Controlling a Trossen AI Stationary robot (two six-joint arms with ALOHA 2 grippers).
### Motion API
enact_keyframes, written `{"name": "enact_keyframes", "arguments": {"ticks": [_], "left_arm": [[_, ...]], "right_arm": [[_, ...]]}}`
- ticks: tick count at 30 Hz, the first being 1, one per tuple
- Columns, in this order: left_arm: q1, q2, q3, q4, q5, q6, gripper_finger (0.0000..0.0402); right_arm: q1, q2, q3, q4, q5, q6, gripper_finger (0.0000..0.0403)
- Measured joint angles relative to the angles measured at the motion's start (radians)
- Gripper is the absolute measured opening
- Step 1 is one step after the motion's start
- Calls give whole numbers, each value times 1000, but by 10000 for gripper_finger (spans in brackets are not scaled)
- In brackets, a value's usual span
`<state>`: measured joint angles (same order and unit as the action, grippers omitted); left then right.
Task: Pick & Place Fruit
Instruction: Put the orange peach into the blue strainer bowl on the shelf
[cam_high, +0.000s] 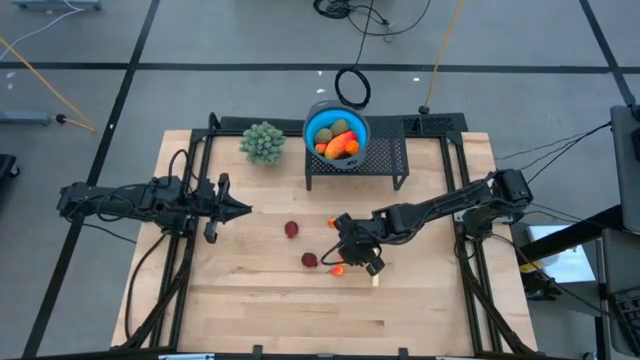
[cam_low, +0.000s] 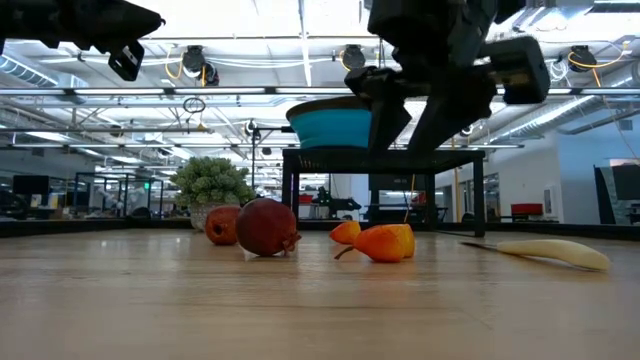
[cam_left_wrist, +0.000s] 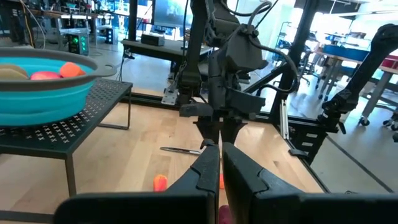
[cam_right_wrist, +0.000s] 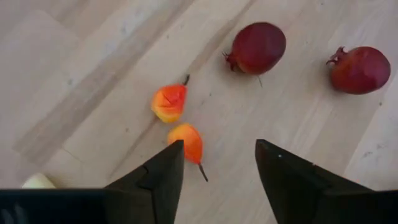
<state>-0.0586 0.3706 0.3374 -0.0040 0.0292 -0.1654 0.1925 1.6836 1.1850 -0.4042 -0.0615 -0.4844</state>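
Right gripper (cam_right_wrist: 217, 163), jaws apart and empty, hovers lower centre over small orange fruit (cam_right_wrist: 188, 142); descent and closing come next.

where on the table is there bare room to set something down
Bare wood runs along the table's near edge, below the two dark red fruits and the open right gripper. The left side under the shut left gripper is free too. It is crowded mid-table around the small orange fruits and on the rack by the blue bowl.
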Motion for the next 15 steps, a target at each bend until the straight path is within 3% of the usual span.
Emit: {"name": "enact_keyframes", "arguments": {"ticks": [15], "left_arm": [[0,0,0,12,-1,-3,17]], "right_arm": [[-14,1,-121,183,-98,-101,233]]}}
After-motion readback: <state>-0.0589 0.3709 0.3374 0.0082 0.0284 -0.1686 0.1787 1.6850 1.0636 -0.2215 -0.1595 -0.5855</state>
